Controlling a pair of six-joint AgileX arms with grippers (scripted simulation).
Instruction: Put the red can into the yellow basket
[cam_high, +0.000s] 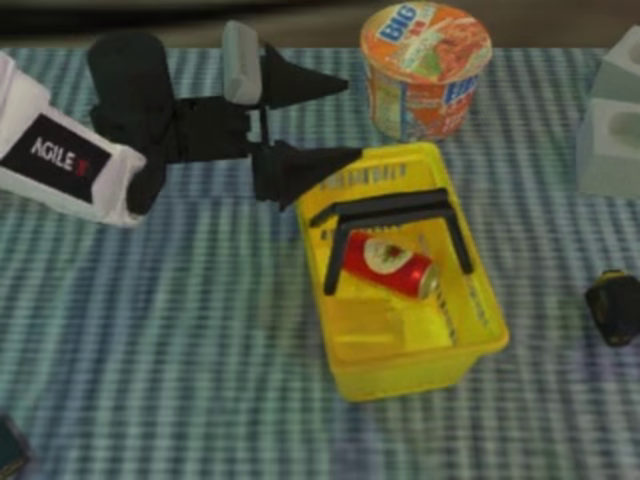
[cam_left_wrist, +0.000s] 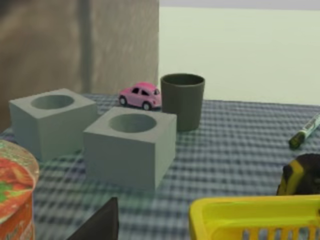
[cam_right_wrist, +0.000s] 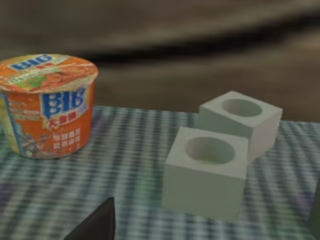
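Red can lies on its side inside the yellow basket, silver top toward the basket's right wall, under the raised black handles; rest of the basket floor is bare. Noodle cup stands upright just behind the basket, sealed lid on, not touching it. Left end effector hovers above the bench at the basket's rear left corner, fingers spread wide and holding nothing; one fingertip overlaps the basket rim in the top view, and contact cannot be judged. Right arm does not show in the top view; the right wrist view catches only a dark finger at its edge, so whether that end effector is open or closed cannot be told. Two grey hollow blocks are cut off at the right edge of the top view, a black-and-yellow object near that edge too. Left wrist view adds a pink toy car, a dark cup and a marker beyond the blocks. Wide open bench lies left of and in front of the basket.
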